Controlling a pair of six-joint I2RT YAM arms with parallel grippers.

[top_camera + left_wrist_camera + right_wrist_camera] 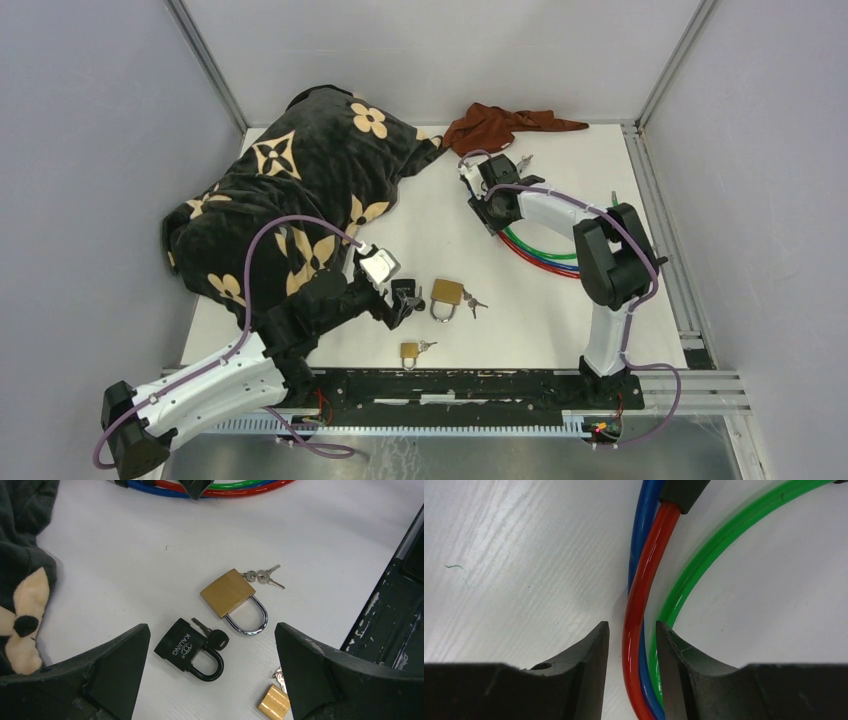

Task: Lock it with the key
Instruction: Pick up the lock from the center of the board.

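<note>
A black padlock lies flat with a black-headed key resting by its shackle; whether the key sits in the keyhole I cannot tell. My left gripper is open and empty, hovering well above it with a finger on each side; in the top view the gripper covers most of the lock. A brass padlock with its keys lies just beyond. My right gripper is slightly open, its jaws straddling the red cable and blue cable of cable locks on the table.
A small brass padlock lies near the front edge. Red, blue and green cable locks lie by the right arm. A black flowered blanket fills the left side. A brown cloth and loose keys lie at the back.
</note>
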